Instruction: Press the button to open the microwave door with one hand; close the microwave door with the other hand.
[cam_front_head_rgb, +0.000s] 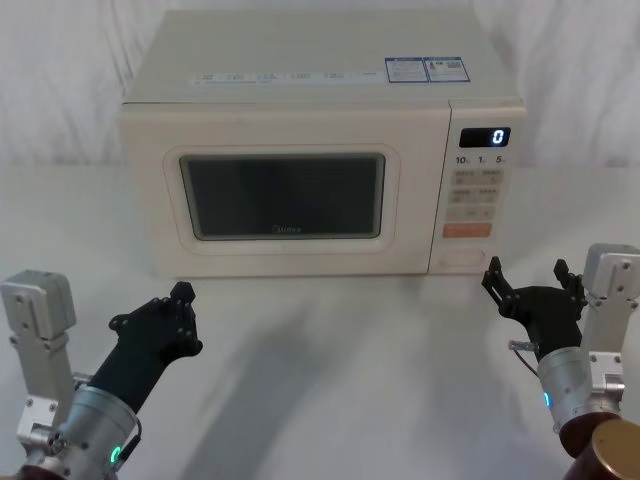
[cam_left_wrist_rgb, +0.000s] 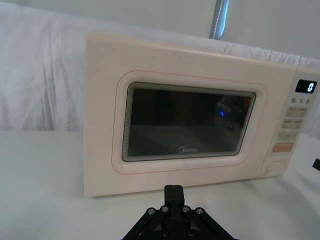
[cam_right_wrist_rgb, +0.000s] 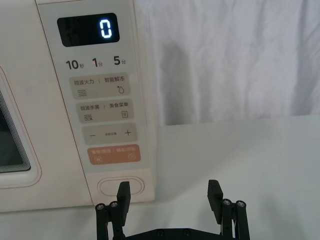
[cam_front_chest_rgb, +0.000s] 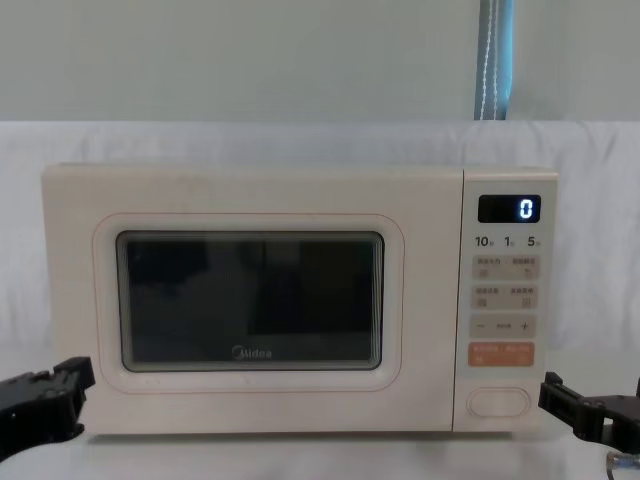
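Both sets of jaws hold nothing. On the right gripper (cam_front_head_rgb: 526, 277) the two black fingers stand spread wide apart; on the left gripper (cam_front_head_rgb: 168, 318) they look pressed close together.

A cream microwave (cam_front_head_rgb: 320, 80) sits at the back of a white table (cam_front_head_rgb: 330, 370), facing the robot, against a white cloth backdrop (cam_front_head_rgb: 60, 70). The microwave door (cam_front_head_rgb: 280, 195) is closed flush with the body. It takes up most of the front and has a dark glass window with a grey logo at its bottom edge. To the right of the door is the narrow control panel (cam_front_head_rgb: 478, 190), where a lit display (cam_front_head_rgb: 485, 137) shows a zero. Below the display come rows of small cream keys, then an orange key (cam_front_head_rgb: 467, 229), and at the very bottom the button (cam_front_head_rgb: 460, 257), a plain cream oval.

The right gripper hovers above the table, just in front of the microwave's lower right corner and a little to the right of the button, not touching it. In the right wrist view the button (cam_right_wrist_rgb: 121, 186) sits just beyond one fingertip (cam_right_wrist_rgb: 123, 190).

The left gripper hovers low over the table in front of the microwave's lower left corner, well short of the door.
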